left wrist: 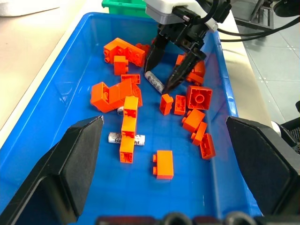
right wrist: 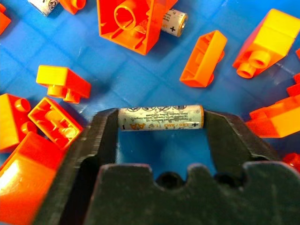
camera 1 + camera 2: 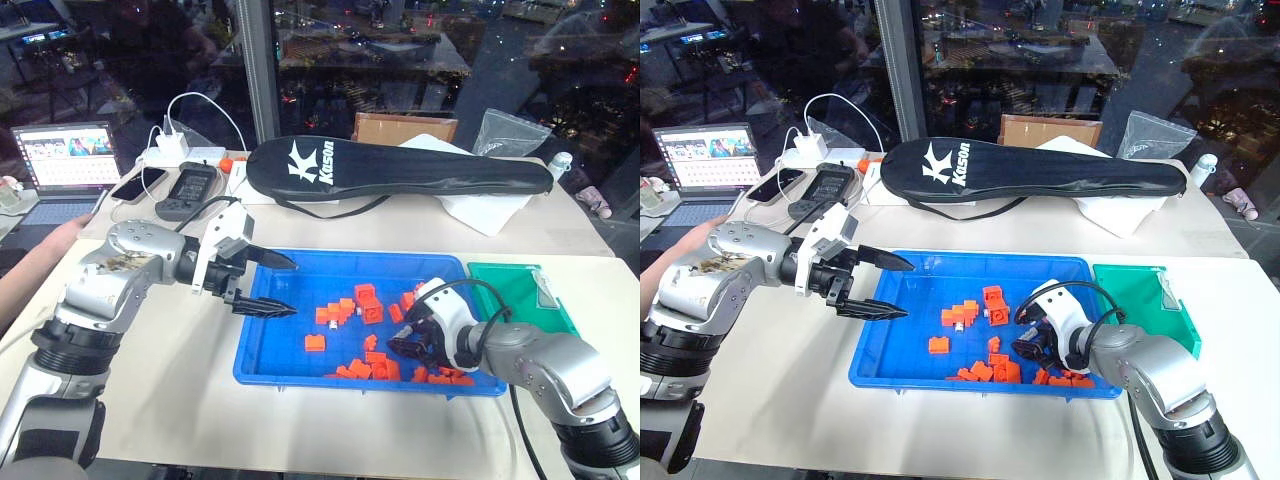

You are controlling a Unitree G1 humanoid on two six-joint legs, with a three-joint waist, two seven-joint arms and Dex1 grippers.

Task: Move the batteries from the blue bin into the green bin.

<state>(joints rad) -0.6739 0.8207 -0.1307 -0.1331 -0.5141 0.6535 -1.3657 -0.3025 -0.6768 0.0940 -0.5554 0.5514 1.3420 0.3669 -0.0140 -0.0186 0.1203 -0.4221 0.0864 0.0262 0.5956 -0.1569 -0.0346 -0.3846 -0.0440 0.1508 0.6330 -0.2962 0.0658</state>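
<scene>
The blue bin (image 3: pixel 290 368) holds several orange bricks (image 3: pixel 367 303) and a few batteries. My right gripper (image 1: pixel 158 79) reaches down into the bin's right part. It is closing on one grey battery (image 2: pixel 161 118), a finger at each end, and the battery lies low over the bin floor. Other batteries lie loose: one (image 1: pixel 112 138) partly under a brick, another (image 2: pixel 174 22) behind a big brick. My left gripper (image 3: pixel 294 288) hovers open over the bin's left part, holding nothing. The green bin (image 3: pixel 510 285) stands against the blue bin's right side.
A black racket bag (image 3: pixel 400 170) lies behind the bins, with a cardboard box and a plastic bag beyond it. A laptop (image 3: pixel 65 165), phones and a power strip sit at the back left. A person's hand (image 3: pixel 50 245) rests on the table's left edge.
</scene>
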